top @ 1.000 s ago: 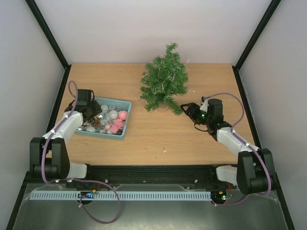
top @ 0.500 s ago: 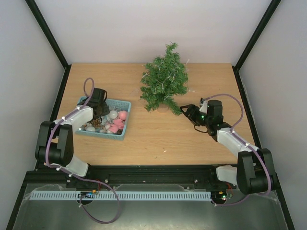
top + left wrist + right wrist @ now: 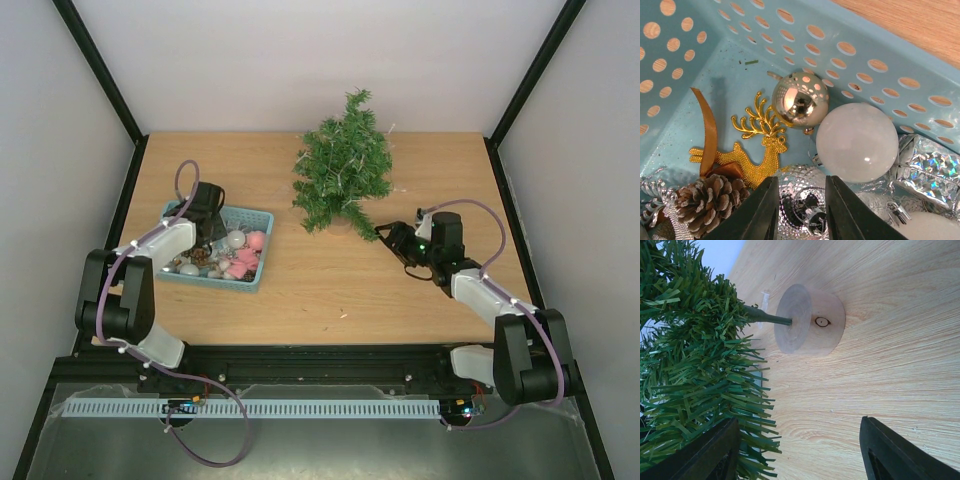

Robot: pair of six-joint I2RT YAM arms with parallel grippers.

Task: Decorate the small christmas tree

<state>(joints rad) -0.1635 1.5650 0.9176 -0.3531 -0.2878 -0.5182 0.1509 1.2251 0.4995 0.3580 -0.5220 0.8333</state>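
**Left gripper moved deeper into basket; right gripper at tree foot**

Since the earlier frame, the left gripper [image 3: 211, 238] has been carried from the left end of the teal basket [image 3: 241, 209] towards its middle, and its jaws have been narrowed. One silver faceted ball [image 3: 800, 206] is straddled by them; whether it is pinched cannot be told. Recorded around it: one pine cone [image 3: 710, 202], one gold reindeer [image 3: 757, 150], one gold bauble [image 3: 800, 100], one white ball [image 3: 857, 142], one silver parcel [image 3: 927, 167].

One small christmas tree [image 3: 343, 170] is found upright at the table's [image 3: 330, 285] far middle, on one wooden disc [image 3: 812, 322]. The right gripper [image 3: 385, 233] is held spread just beside it, with the lower branches brushing one finger.
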